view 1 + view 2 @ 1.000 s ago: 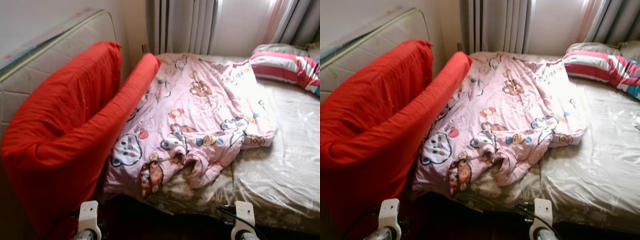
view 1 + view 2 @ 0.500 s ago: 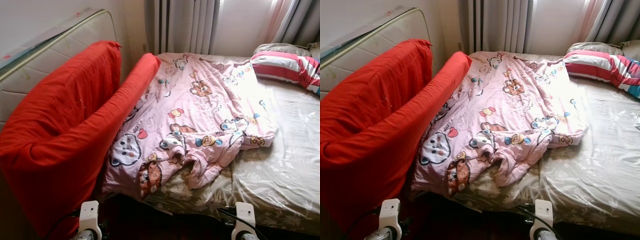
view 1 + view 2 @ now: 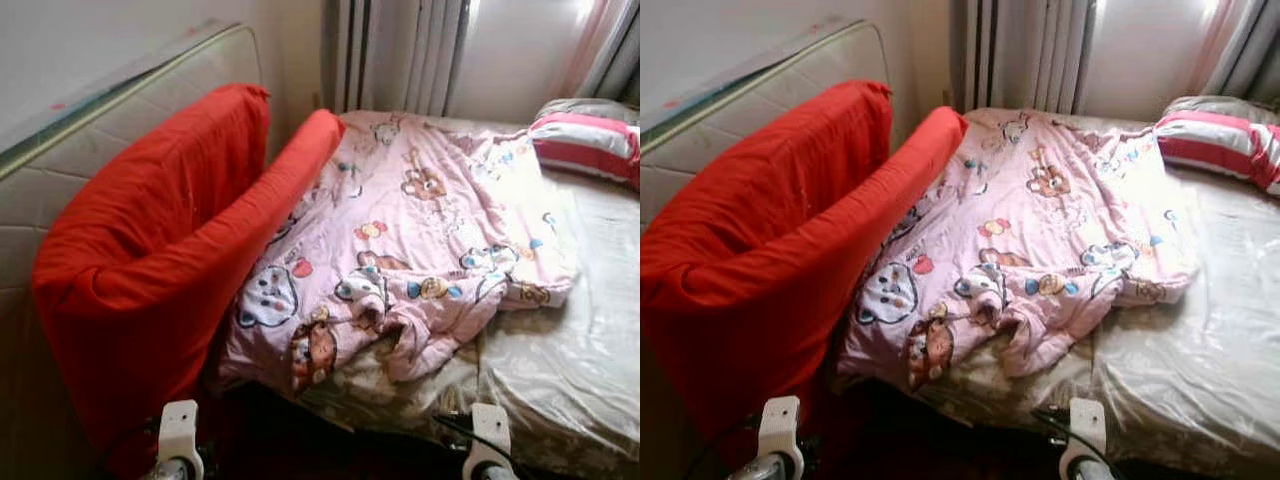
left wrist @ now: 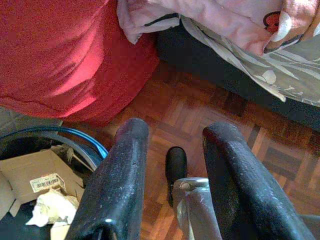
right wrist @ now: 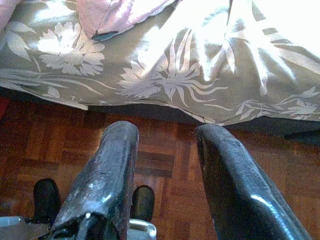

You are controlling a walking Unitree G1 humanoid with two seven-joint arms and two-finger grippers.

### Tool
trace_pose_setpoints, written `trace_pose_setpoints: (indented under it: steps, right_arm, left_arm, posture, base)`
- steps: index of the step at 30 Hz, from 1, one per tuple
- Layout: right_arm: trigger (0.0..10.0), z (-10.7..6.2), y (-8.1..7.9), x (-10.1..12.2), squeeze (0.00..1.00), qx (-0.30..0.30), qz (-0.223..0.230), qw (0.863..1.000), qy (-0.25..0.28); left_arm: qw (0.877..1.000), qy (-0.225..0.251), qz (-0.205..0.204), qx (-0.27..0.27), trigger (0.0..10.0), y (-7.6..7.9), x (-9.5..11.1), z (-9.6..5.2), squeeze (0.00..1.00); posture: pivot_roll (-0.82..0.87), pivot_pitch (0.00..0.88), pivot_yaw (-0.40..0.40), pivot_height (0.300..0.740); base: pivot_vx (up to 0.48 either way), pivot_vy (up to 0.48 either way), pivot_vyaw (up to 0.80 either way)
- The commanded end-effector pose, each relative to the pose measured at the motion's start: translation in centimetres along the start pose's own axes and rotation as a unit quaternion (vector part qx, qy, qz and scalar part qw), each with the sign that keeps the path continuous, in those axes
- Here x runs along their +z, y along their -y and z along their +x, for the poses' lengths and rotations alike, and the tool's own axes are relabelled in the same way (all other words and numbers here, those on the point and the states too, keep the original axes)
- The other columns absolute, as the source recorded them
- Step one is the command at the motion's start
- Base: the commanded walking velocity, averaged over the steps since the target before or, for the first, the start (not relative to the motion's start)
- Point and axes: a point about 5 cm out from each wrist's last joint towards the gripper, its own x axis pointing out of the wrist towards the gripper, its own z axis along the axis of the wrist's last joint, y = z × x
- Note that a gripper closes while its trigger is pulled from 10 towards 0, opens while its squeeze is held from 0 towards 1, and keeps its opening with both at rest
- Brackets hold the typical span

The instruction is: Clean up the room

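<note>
Both arms hang low over the wooden floor (image 5: 165, 160) at the foot of the bed (image 3: 560, 350). The left gripper (image 4: 170, 165) and right gripper (image 5: 160, 165) each have their jaws spread, holding nothing. Just ahead and above them the crumpled pink blanket (image 3: 420, 230) droops over the bed's near edge, its long axis running away toward the curtains (image 3: 400, 50). Its bunched corner lies between the two arms, somewhat nearer the left. A red cushion (image 3: 150, 260) leans alongside; a striped pillow (image 3: 585, 145) lies farthest off.

Grey curtains (image 3: 400, 55) hang behind the bed (image 3: 590, 330).
</note>
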Motion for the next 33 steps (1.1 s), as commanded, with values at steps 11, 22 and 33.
trace_pose_setpoints:
  steps: [11,22,33]
  right_arm:
    - [10.0,0.1,-0.1,0.3,0.0,0.001,0.005,1.0,0.005]
    - [10.0,0.0,-0.1,0.7,0.0,0.005,0.011,1.0,0.027]
    - [10.0,-0.1,-0.4,1.9,0.0,0.026,0.013,0.995,0.091]
  left_arm:
    - [1.0,0.001,0.011,0.001,10.0,-0.2,0.1,0.0,0.0]
    - [1.0,0.004,0.009,0.002,10.0,-0.2,0.2,0.0,0.0]
    - [1.0,0.01,0.011,-0.002,10.0,-0.1,0.4,0.0,0.0]
  posture:
    - [0.01,0.0,0.006,0.74]
    - [0.01,0.0,0.006,0.74]
    - [0.01,0.0,0.005,0.74]
  base:
    - [0.276,0.0,0.4]
    - [0.129,0.0,0.0]
    - [0.0,0.0,0.0]
